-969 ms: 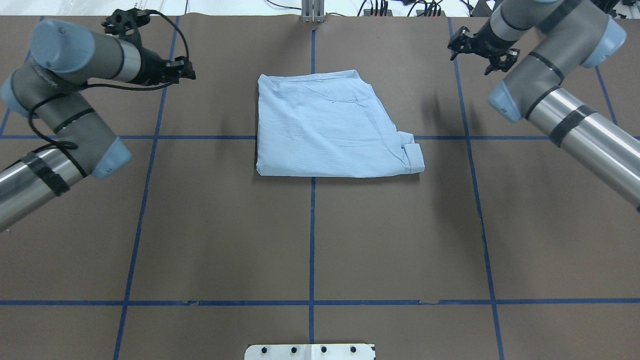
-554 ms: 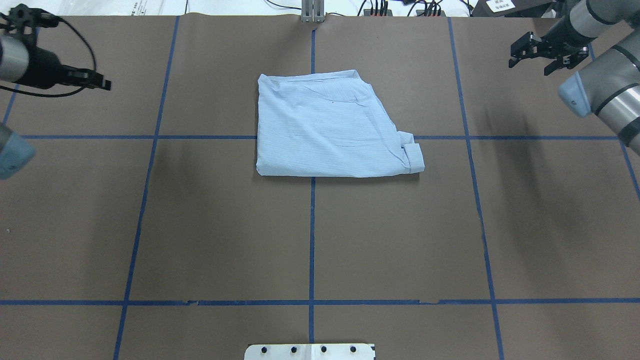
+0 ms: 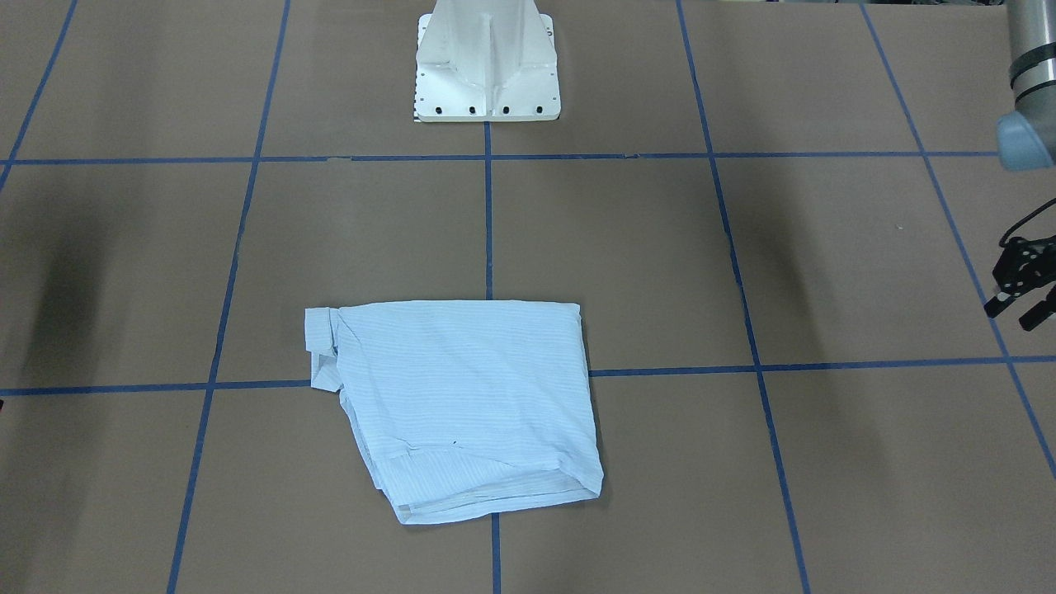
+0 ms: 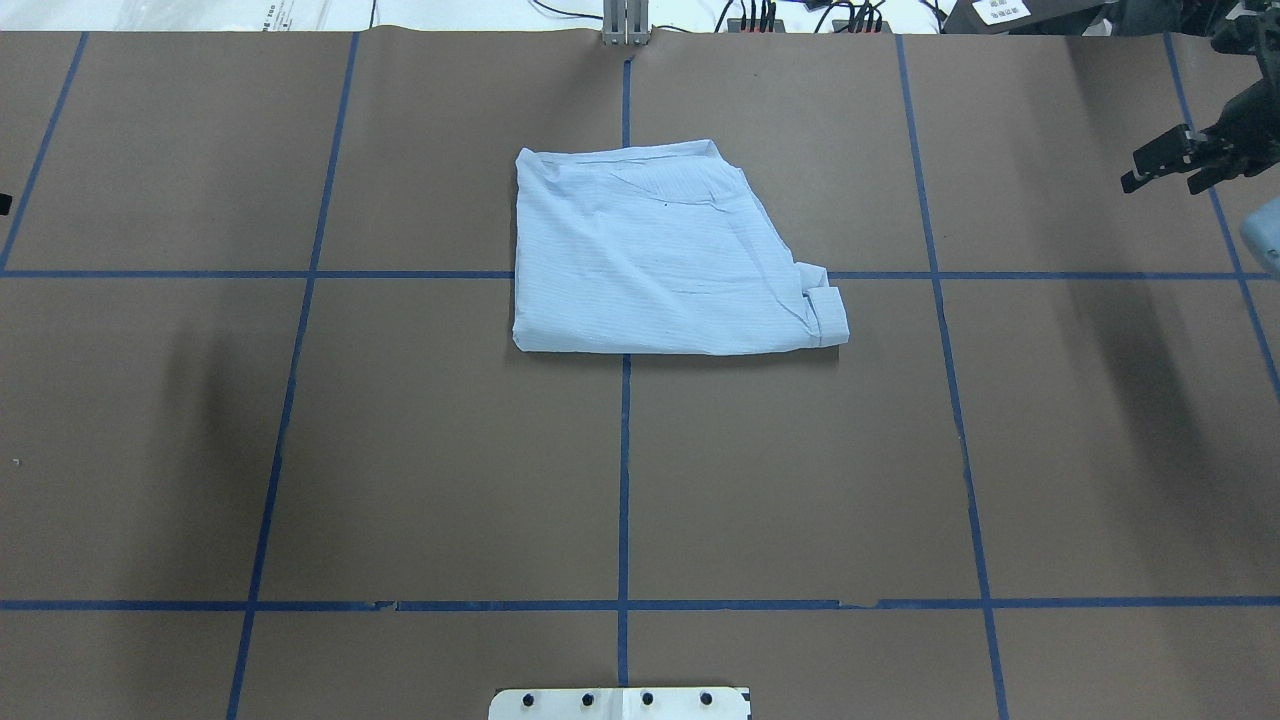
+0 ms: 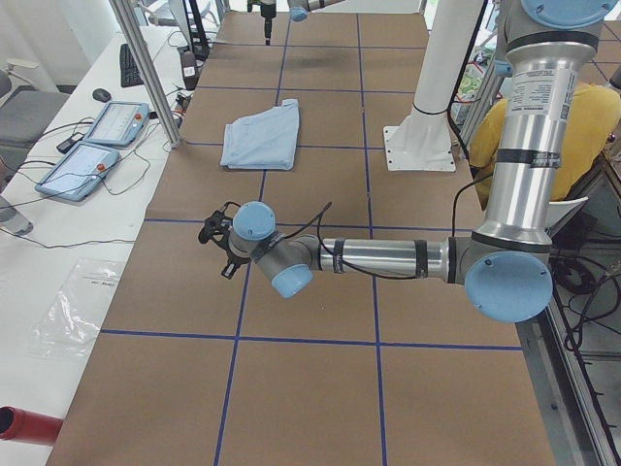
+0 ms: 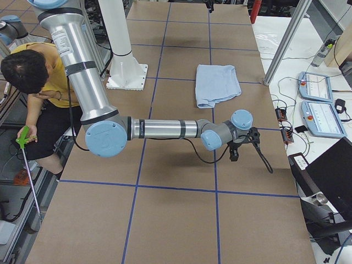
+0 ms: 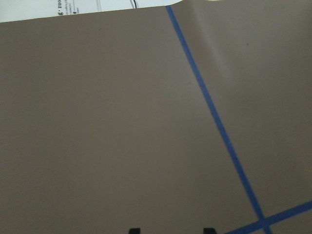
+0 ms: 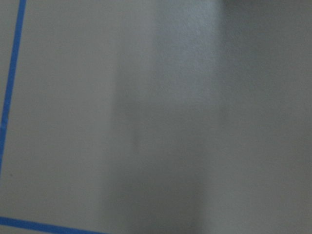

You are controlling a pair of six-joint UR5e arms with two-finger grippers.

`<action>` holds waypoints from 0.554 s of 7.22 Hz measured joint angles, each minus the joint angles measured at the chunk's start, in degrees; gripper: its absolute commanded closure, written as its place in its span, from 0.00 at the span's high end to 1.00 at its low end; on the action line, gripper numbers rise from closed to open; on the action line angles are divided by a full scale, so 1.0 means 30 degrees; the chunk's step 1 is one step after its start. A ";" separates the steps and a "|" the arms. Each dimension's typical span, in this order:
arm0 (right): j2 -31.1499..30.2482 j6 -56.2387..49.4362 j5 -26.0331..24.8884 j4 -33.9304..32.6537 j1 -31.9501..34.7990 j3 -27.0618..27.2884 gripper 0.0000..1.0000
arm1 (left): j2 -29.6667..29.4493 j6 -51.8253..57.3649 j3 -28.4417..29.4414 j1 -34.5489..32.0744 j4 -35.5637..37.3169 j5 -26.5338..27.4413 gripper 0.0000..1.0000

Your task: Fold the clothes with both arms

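Observation:
The light-blue shirt (image 4: 660, 260) lies folded into a flat packet at mid-table, a folded cuff sticking out at one corner; it also shows in the front view (image 3: 462, 404). My right gripper (image 4: 1160, 180) hangs open and empty far to the shirt's right, near the table's end. My left gripper (image 3: 1010, 318) is open and empty far off the shirt's other side; it is all but out of the overhead view. The left wrist view shows its two fingertips (image 7: 134, 230) apart over bare brown paper. The right wrist view shows only paper and blue tape.
Brown paper with a blue tape grid (image 4: 624, 480) covers the table. The white pedestal base (image 3: 487, 66) stands at the robot's edge. Cables and plugs (image 4: 760, 15) lie along the far edge. Tablets (image 6: 316, 88) sit beyond it. A person in yellow (image 6: 33, 77) sits behind the robot.
Both arms have swung outward and away from the shirt toward the table's ends; the left arm has almost left the overhead view. The shirt has not moved.

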 measured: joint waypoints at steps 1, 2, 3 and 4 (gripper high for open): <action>-0.0301 -0.1363 0.0154 -0.1222 0.0579 0.0086 1.00 | 0.0327 0.0987 -0.0054 -0.0542 0.0254 -0.0338 0.52; -0.0391 -0.2536 0.0196 -0.2750 0.1270 0.0283 1.00 | 0.0474 0.1821 -0.0195 -0.0694 0.0792 -0.0476 0.52; -0.0424 -0.3245 0.0146 -0.4296 0.1893 0.0786 1.00 | 0.0518 0.2481 -0.0495 -0.0717 0.1487 -0.0525 0.53; -0.0663 -0.3542 0.0058 -0.5366 0.2345 0.1533 1.00 | 0.0540 0.3050 -0.0805 -0.0759 0.2280 -0.0457 0.52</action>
